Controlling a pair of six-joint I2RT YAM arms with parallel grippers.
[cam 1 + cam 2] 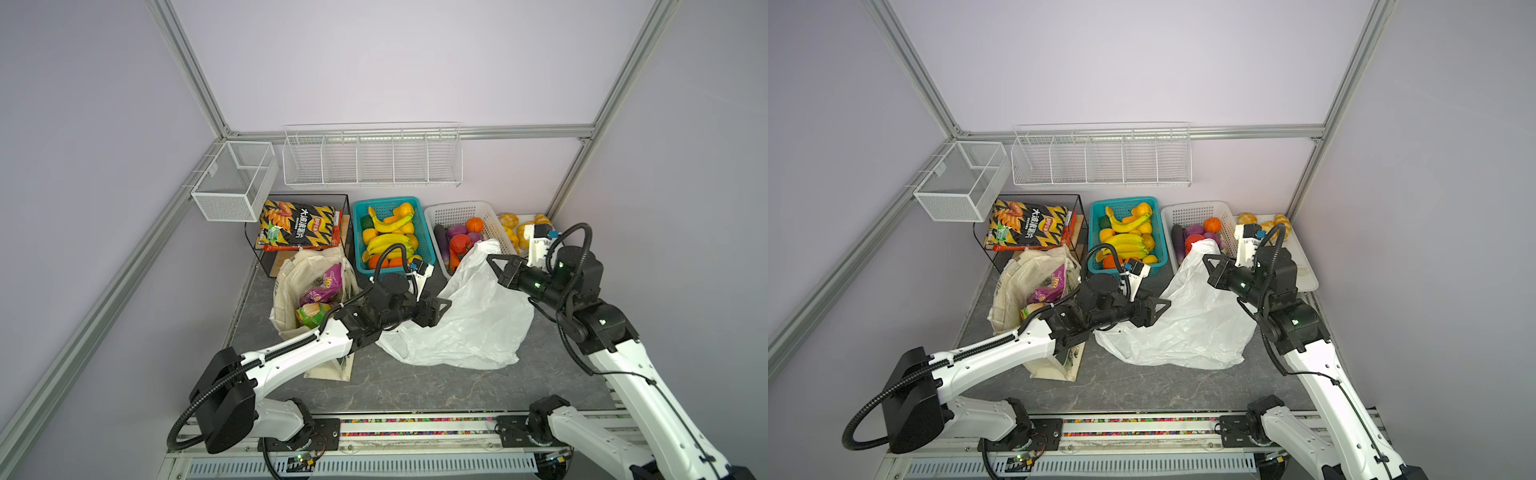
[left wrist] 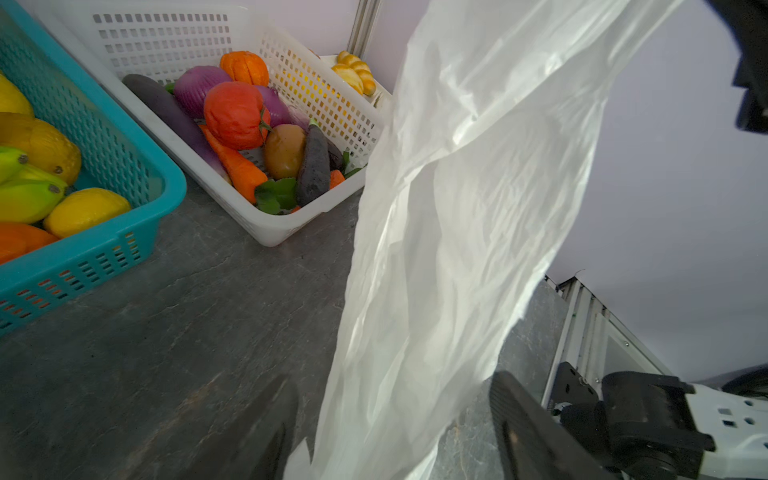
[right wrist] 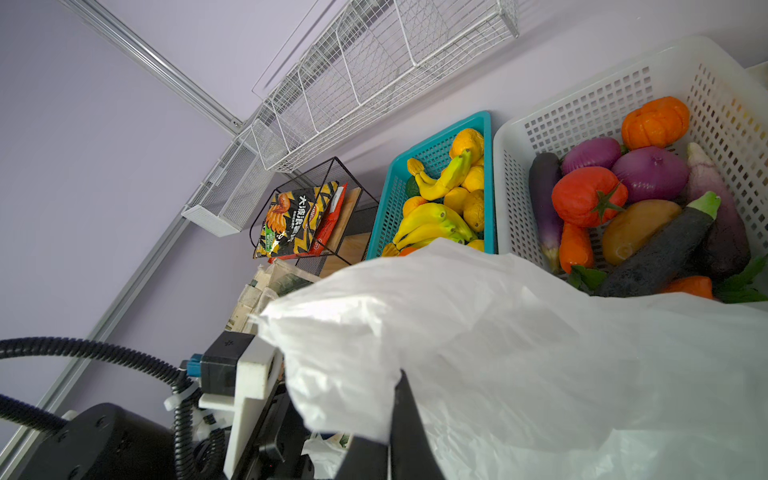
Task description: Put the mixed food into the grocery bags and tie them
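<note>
The thin white plastic bag (image 1: 469, 316) (image 1: 1192, 324) is pulled up from the grey table in front of the vegetable basket. My right gripper (image 1: 498, 261) (image 3: 401, 390) is shut on its raised top edge. My left gripper (image 1: 440, 309) (image 2: 390, 415) is open at the bag's left side, and the film (image 2: 478, 208) hangs between its two fingers. The cream canvas tote (image 1: 291, 282) stands at the left with a purple snack packet (image 1: 326, 282) and a green chip packet (image 1: 311, 316) inside. A red tomato (image 2: 235, 114), a purple onion (image 2: 199, 87) and a dark eggplant (image 2: 313, 166) lie in the white basket (image 2: 166, 41).
A teal basket (image 1: 424, 232) of bananas and oranges sits behind my left gripper. A black wire rack (image 1: 345, 208) at the back left holds the black-and-yellow chip bag (image 1: 299, 224). White wire shelves (image 1: 372, 158) and a mesh box (image 1: 232, 180) hang on the walls. Bread pieces (image 1: 513, 232) lie at the back right.
</note>
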